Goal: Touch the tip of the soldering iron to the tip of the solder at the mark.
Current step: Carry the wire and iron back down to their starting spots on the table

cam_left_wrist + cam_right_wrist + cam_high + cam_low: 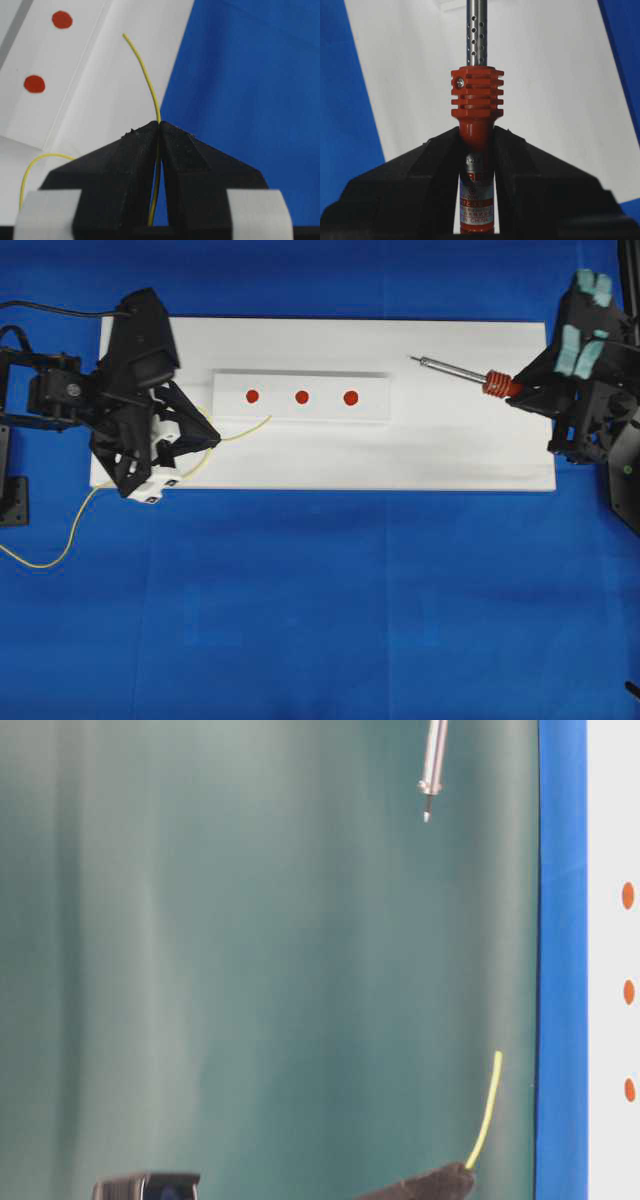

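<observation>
Overhead: soldering iron (pixel 455 371) tip well apart from solder (pixel 245 430) tip.

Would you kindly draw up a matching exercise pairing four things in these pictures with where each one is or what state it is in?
Things:
1. thin yellow solder wire
2. silver-shafted soldering iron with ribbed red collar
3. three red round marks
4. flat white board

Places or states:
A. in a row on the raised white strip
B. clamped in the left pincer
C. lying on the blue surface
D. clamped in the right pincer

Pairs: 1-B, 2-D, 3-A, 4-C
</observation>
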